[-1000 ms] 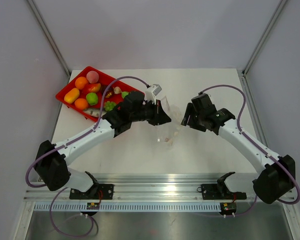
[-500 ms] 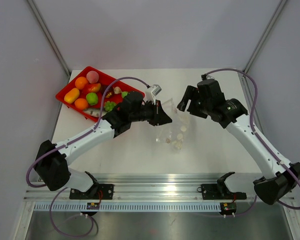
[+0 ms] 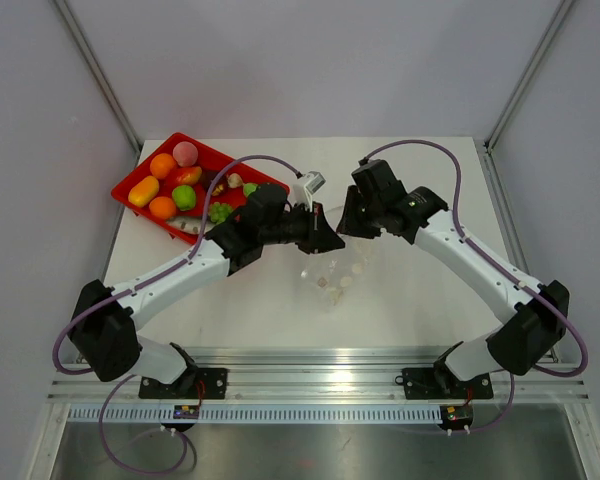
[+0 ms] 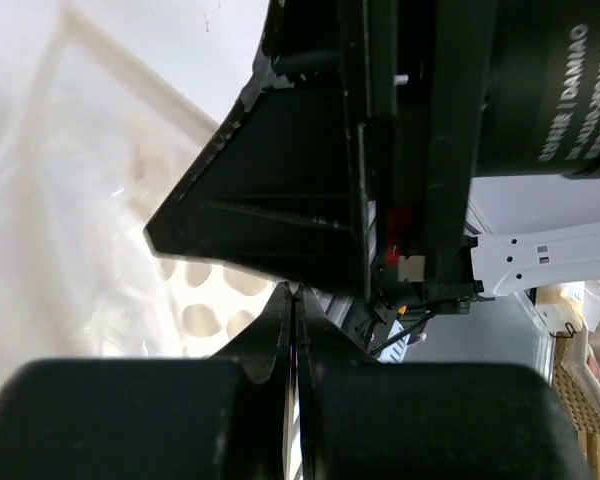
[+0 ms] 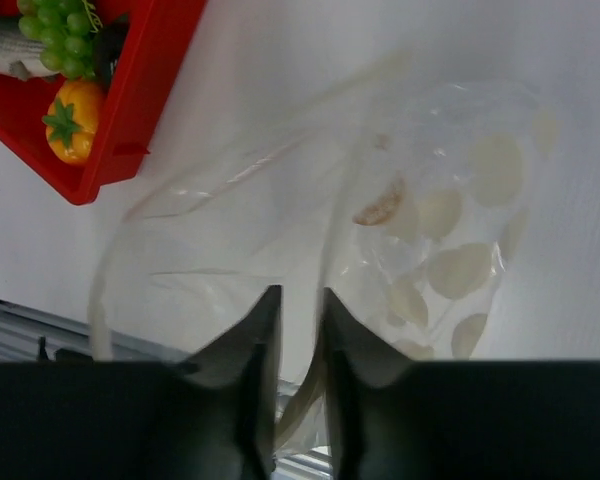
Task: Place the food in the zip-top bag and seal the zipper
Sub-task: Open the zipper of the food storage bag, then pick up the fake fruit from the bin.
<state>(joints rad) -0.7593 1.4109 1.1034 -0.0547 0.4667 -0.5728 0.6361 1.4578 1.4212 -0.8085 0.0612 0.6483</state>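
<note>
The zip-top bag [image 3: 336, 272] hangs clear and crinkly, with whitish marks, between my two grippers above the table. My left gripper [image 3: 330, 238] is shut on its upper edge; in the left wrist view the film [image 4: 80, 220] and the thick zipper strip [image 4: 130, 65] lie to the left of the left gripper [image 4: 293, 295]. My right gripper [image 3: 346, 226] is right beside it. In the right wrist view the right gripper [image 5: 298, 296] has its jaws a narrow gap apart, with a fold of the bag [image 5: 430, 220] between them. The food [image 3: 170, 185] lies in the red tray.
The red tray [image 3: 123, 190] sits at the table's back left with several toy fruits, and its corner [image 5: 140, 110] shows in the right wrist view with green grapes [image 5: 60, 35] and a yellow-orange piece [image 5: 70, 120]. An aluminium rail [image 3: 320, 365] runs along the near edge.
My right arm has swung in from the right to the bag's top edge beside the left gripper, and its jaws have narrowed. The left gripper stayed shut on the bag.
</note>
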